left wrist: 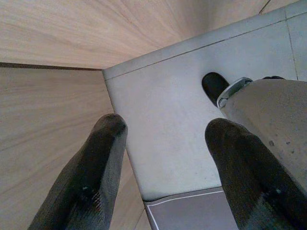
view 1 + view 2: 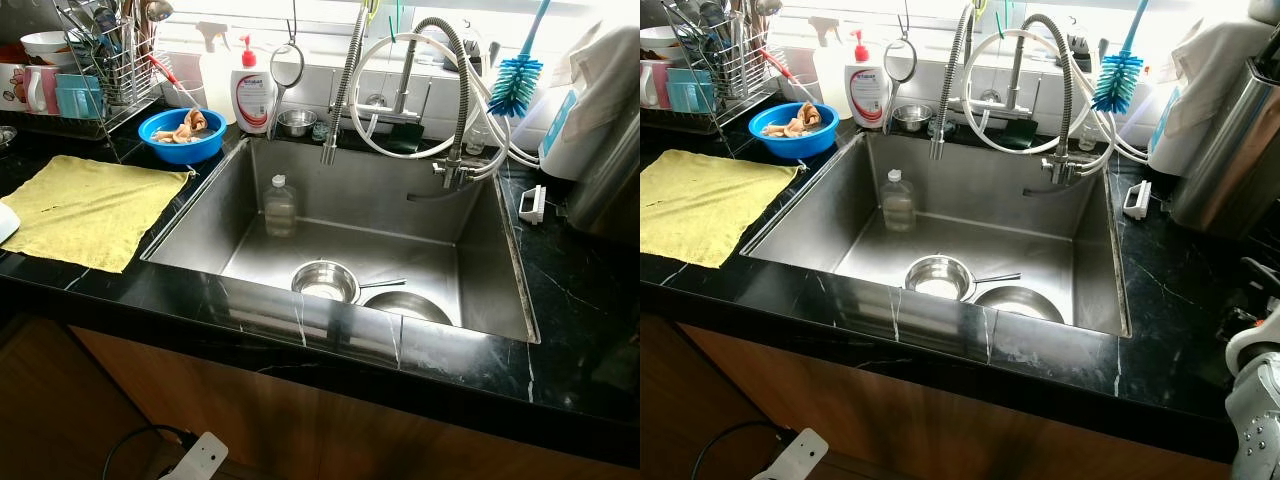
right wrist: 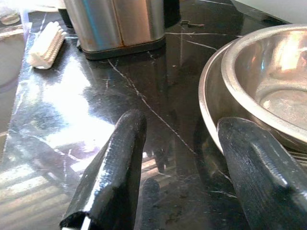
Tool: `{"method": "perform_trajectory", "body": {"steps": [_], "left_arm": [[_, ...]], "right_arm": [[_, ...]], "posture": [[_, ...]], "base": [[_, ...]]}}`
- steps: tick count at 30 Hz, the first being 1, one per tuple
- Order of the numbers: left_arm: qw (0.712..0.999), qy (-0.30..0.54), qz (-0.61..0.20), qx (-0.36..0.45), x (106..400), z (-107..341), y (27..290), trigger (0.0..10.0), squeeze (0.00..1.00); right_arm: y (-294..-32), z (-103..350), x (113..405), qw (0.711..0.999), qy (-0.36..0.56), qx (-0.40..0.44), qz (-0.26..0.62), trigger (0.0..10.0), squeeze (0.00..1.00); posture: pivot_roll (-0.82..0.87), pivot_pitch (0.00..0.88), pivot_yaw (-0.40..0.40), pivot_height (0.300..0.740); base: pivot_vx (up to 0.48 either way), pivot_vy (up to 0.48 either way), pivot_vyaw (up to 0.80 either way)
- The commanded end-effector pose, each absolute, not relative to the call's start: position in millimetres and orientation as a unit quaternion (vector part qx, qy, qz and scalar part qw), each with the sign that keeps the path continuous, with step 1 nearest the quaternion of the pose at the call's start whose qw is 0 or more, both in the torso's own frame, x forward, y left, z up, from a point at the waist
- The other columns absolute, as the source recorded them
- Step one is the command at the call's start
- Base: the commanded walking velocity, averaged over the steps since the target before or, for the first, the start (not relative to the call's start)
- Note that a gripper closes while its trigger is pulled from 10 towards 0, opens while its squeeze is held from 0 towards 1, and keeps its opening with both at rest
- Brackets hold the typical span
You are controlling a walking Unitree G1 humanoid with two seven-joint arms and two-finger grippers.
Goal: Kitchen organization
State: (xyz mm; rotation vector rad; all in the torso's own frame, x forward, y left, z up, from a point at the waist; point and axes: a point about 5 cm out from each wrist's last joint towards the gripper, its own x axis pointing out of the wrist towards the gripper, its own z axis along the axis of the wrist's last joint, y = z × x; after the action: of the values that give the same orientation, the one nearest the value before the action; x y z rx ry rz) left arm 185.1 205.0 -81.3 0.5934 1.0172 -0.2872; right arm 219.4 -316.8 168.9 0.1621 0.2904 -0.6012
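A steel sink [image 2: 360, 190] is set in a black marble counter. In it lie a small steel saucepan [image 2: 325, 281], a steel bowl [image 2: 405, 305] beside the pan, and an upright clear plastic bottle [image 2: 279, 207]. My right gripper [image 3: 182, 127] hangs open just above the counter, with stacked steel bowls [image 3: 288, 96] close beside one finger and not touching it. Part of my right arm [image 2: 1255, 400] shows at the counter's near right corner. My left gripper [image 1: 165, 127] hangs open and idle over the floor beside a wooden cabinet.
A blue bowl of scraps [image 2: 182, 135], a yellow cloth [image 2: 85, 208] and a dish rack [image 2: 95, 80] sit left of the sink. Behind it are a soap bottle [image 2: 254, 95], a hose faucet [image 2: 400, 90] and a blue brush [image 2: 517, 80]. A white scrubber [image 3: 45, 45] and steel canister [image 3: 115, 24] stand on the right.
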Motion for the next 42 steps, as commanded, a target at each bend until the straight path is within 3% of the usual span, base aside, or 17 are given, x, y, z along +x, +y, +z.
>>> {"method": "perform_trajectory", "body": {"steps": [1, 14, 33, 42], "left_arm": [[0.816, 0.484, -0.138, 0.284, 184, -82, 206, 10.0, 0.0], [0.816, 0.484, -0.138, 0.285, 183, -82, 206, 10.0, 0.0], [0.816, 0.484, -0.138, 0.284, 183, -83, 205, 10.0, 0.0], [0.816, 0.484, -0.138, 0.284, 183, -83, 205, 10.0, 0.0]], "right_arm": [[-310, 168, 224, 0.947, 0.146, 0.091, -0.27, 10.0, 0.0], [-278, 175, 240, 0.977, 0.12, 0.091, -0.154, 10.0, 0.0], [-251, 171, 250, 0.985, 0.122, 0.094, -0.082, 10.0, 0.0], [-251, 170, 250, 0.984, 0.122, 0.093, -0.085, 10.0, 0.0]], "posture": [[-0.04, 0.0, -0.04, 0.74], [-0.03, 0.0, -0.04, 0.74], [-0.03, 0.0, -0.044, 0.74], [-0.03, 0.0, -0.044, 0.74]], "base": [[0.0, 0.0, 0.0], [0.0, 0.0, 0.0], [0.0, 0.0, 0.0], [0.0, 0.0, 0.0]]}}
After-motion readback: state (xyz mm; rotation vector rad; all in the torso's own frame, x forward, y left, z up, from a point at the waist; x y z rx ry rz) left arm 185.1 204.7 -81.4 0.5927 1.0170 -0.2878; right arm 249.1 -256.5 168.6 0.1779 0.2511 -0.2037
